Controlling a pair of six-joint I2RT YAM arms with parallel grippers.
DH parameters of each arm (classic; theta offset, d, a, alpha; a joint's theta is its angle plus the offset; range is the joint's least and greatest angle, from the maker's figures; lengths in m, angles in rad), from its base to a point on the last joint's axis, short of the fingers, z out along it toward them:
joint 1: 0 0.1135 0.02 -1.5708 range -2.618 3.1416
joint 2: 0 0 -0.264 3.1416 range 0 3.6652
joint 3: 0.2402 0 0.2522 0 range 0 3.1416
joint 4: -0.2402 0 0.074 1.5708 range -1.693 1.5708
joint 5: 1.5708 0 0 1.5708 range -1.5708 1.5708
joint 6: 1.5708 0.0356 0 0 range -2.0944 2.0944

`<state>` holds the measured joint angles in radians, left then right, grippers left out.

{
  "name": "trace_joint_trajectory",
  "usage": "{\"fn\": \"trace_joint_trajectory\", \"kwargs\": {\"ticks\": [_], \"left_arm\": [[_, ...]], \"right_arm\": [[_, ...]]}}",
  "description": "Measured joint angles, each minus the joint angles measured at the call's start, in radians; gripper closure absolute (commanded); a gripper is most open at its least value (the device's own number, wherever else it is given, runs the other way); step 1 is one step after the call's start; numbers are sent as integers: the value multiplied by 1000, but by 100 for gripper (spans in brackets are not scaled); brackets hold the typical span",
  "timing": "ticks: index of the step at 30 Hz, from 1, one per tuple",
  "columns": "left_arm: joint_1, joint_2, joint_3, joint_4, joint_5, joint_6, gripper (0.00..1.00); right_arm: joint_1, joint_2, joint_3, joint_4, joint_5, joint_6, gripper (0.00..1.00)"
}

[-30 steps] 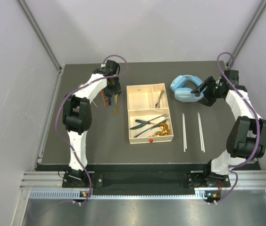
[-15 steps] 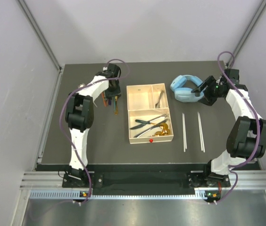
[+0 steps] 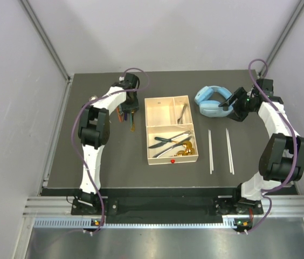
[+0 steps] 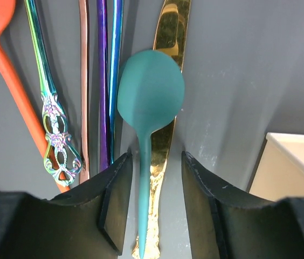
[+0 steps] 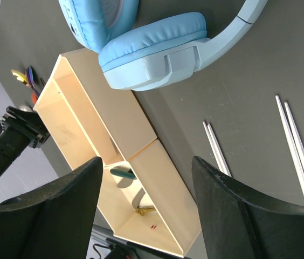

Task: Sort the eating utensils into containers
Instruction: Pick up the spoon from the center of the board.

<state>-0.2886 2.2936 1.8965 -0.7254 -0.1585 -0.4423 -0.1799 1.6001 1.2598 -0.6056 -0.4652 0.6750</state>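
Observation:
Loose eating utensils lie side by side on the dark mat left of the tray: a teal spoon (image 4: 151, 91) on top of a gold piece (image 4: 171, 27), purple and blue handles (image 4: 109, 81), an iridescent ornate handle (image 4: 55, 135) and an orange spoon (image 4: 1, 54). My left gripper (image 4: 156, 162) (image 3: 129, 105) is open and straddles the teal spoon's handle, with a gap on each side. The cream tray (image 3: 147, 135) holds dark-and-silver cutlery and gold spoons (image 3: 169, 143) in its large section and a silver piece (image 3: 183, 113) in one small section. My right gripper (image 5: 146, 167) (image 3: 230, 105) hovers open and holds nothing.
Light-blue headphones (image 3: 212, 101) (image 5: 152, 54) lie at the back, right of the tray and just under my right wrist. Two pairs of pale chopsticks (image 3: 211, 151) (image 3: 229, 150) lie on the mat to the tray's right. The tray's wall (image 5: 157, 178) shows in the right wrist view.
My left wrist has shifted slightly right over the loose utensils and its jaws have narrowed. The right arm has not moved.

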Motion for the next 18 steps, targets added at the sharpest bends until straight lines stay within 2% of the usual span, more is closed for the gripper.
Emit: {"fn": "trace_joint_trajectory", "kwargs": {"ticks": [5,6,8,13,18], "left_arm": [[0,9,15,-1,-17,0,59],[1,11,18,0,-19,0,65],[3,13,21,0,-24,0,67],[7,13,21,0,-24,0,86],[8,10,16,4,-22,6,92]], "right_arm": [[0,0,0,-8,2,-1,33],[0,0,0,-9,2,-1,33],[0,0,0,-9,2,-1,32],[1,0,0,-9,2,-1,33],[1,0,0,-9,1,-1,32]]}}
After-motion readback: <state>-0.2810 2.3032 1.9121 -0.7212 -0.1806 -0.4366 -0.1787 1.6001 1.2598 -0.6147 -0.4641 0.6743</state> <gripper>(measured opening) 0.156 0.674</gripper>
